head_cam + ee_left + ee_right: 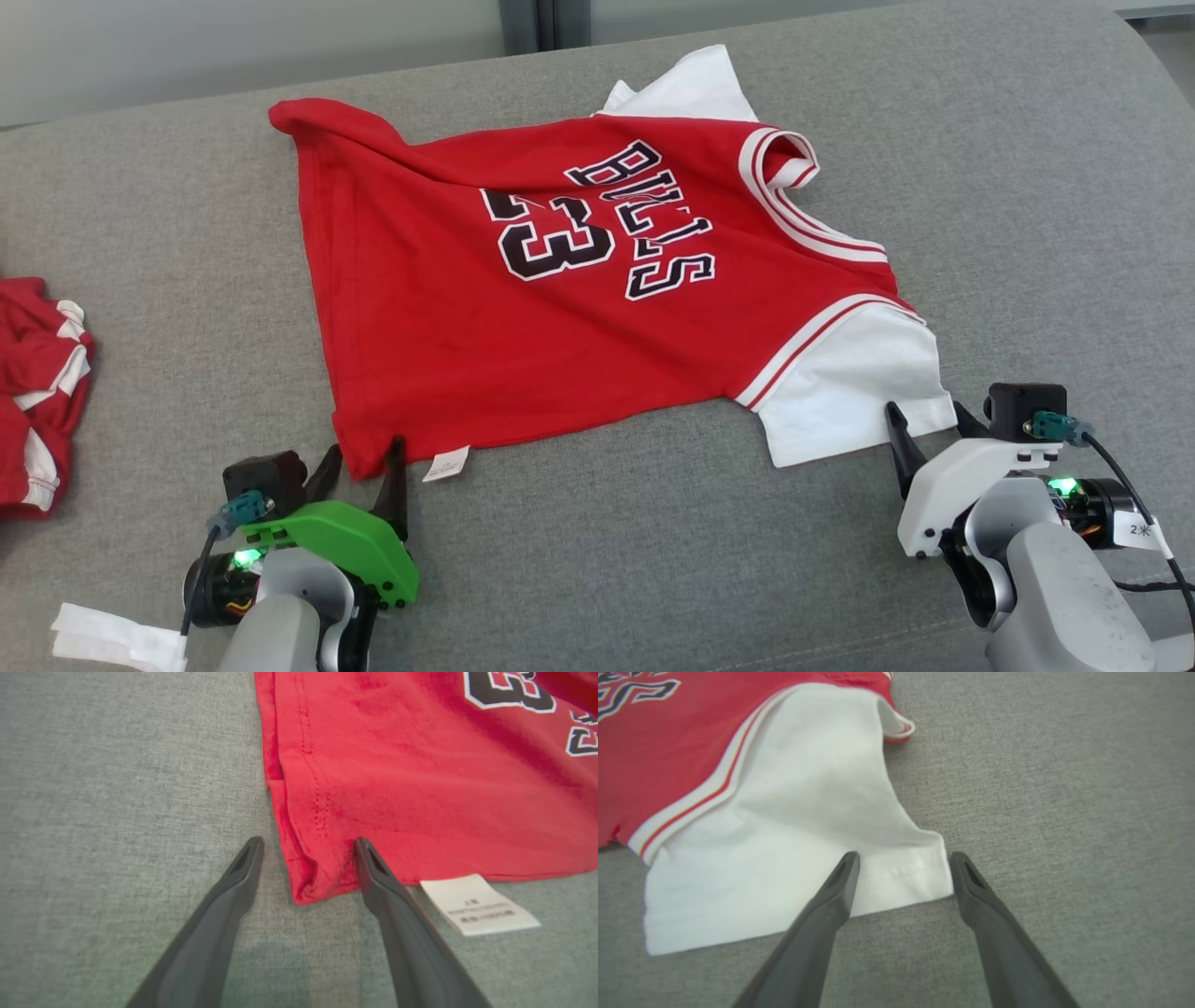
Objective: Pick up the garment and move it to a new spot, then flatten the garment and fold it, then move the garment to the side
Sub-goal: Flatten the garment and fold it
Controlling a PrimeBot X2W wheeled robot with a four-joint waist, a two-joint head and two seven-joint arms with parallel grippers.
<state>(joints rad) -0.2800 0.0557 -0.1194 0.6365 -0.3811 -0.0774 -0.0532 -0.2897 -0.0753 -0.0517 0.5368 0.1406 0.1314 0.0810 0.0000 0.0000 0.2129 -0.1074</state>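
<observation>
1. At the far left, a crumpled red-and-white cloth [37, 392] lies on the grey upholstered surface [1027, 233], well apart from the jersey.
2. The left pincer [364, 462], green-housed, stands open with its two dark fingers either side of the jersey's near hem corner [303, 877]. A white care label [476, 905] pokes out from under the hem just beside it.
3. The red jersey [579, 327] lies face up at the middle of the surface, partly spread and creased. Its long axis runs left to right. The hem points left and the white-trimmed collar [784, 159] points right, so the "BULLS 23" print reads sideways.
4. One white sleeve [691, 84] lies at the far side and the other white sleeve [850, 392] at the near right.
5. The right pincer [926, 420], white-housed, is also open. Its fingers bracket the near sleeve's outer corner [915, 877] and have not closed on it.
6. Behind the surface stands a pale wall [233, 47] with a dark upright strip [527, 23].
</observation>
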